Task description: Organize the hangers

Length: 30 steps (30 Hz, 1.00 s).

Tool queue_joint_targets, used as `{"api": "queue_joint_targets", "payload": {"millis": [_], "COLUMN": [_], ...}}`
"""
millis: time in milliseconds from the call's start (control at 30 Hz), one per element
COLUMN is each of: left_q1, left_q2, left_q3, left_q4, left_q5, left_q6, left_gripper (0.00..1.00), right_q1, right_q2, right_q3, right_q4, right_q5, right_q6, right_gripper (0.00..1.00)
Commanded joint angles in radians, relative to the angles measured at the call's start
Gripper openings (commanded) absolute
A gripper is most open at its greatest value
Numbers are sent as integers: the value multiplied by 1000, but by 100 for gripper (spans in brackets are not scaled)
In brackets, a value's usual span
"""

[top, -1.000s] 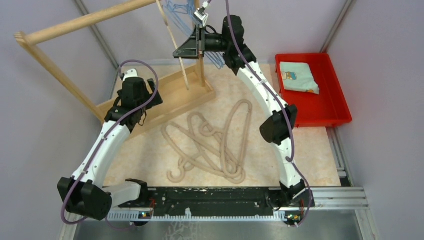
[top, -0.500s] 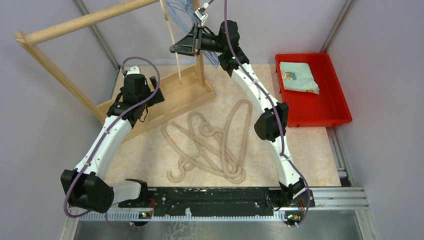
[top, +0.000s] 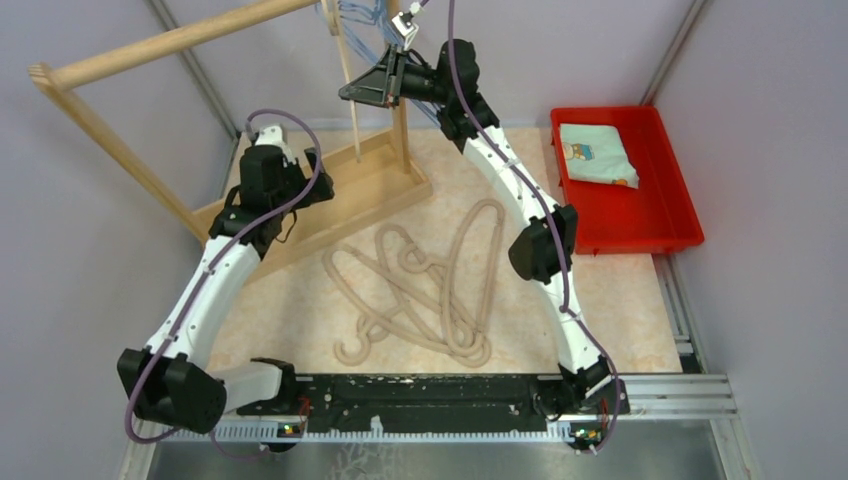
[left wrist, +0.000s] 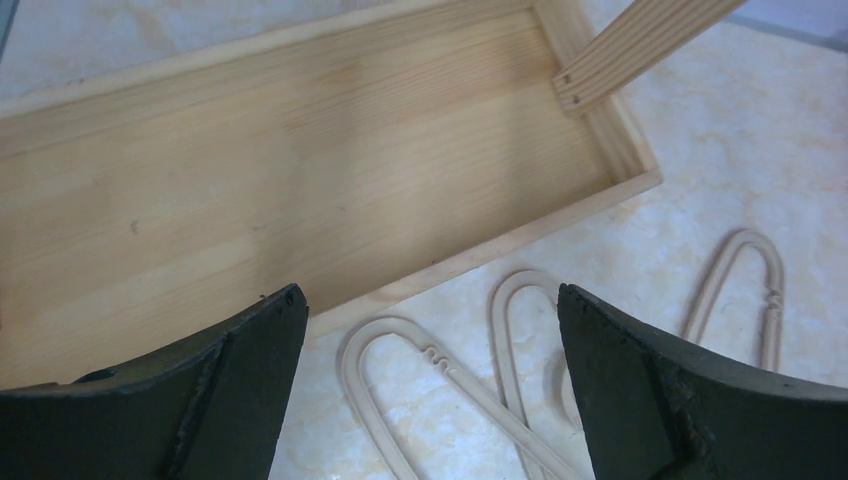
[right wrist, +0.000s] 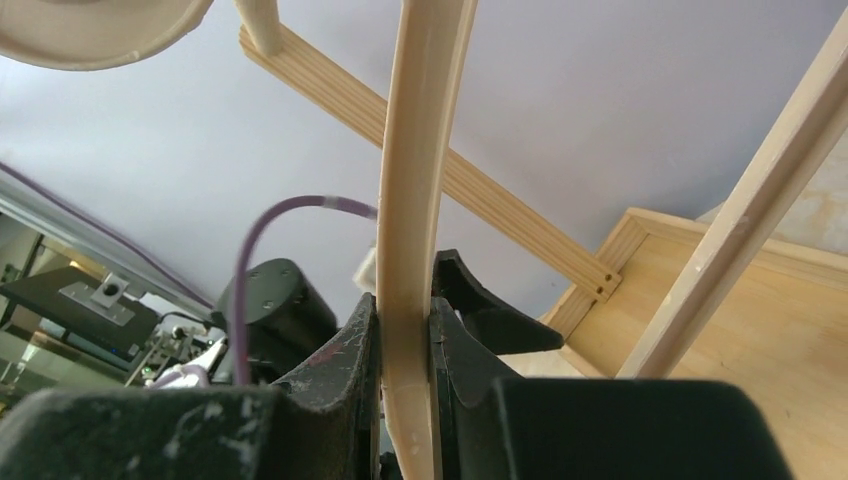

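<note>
On the marbled table (top: 300, 300), the wooden rack (top: 160, 42) takes up the far left, its base tray (top: 340, 190) resting flat and its rail slanting up out of the overhead view. A red bin (top: 620, 215) sits at the far right with a folded cloth (top: 597, 152) inside. Between them, a tangle of beige hangers (top: 447, 290) lies overlapping on the table. The left gripper (left wrist: 430, 300) hovers over the base tray's near edge, jaws spread wide and empty. The right gripper (right wrist: 405, 330), raised by the rail's end, is clamped on one beige hanger (right wrist: 415, 200); the rack's upright post stands just beside it. Light-blue wire hangers (top: 365, 15) crowd the rail there.
</note>
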Motion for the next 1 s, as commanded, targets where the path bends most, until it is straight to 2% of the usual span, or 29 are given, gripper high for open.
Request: {"api": "queue_joint_targets", "payload": {"millis": [0,200,467,733,967], "left_q1": [-4,-20,-99,-188,-206], "left_q2": [-77,-107,-95,-84,-62], "left_q3": [52,93,91,60,-35], "left_q4": [162,261,326,296,300], "left_q5": [108,241,260,175,-28], "left_q6": [40,-12,-41,-12,30], "left_gripper": [100,100,100,100,100], "right_q1": [9,26,58,67,82], "right_q2": [-62,-63,-61,-58,-83], "right_q3": [29,18,4,4,2], "right_q4": [0,-60,-108,-113,-112], "right_q5": [41,64,110,116,96], "right_q6": [-54,-117,-186,-195,-162], "right_gripper": [0,0,0,0,0]}}
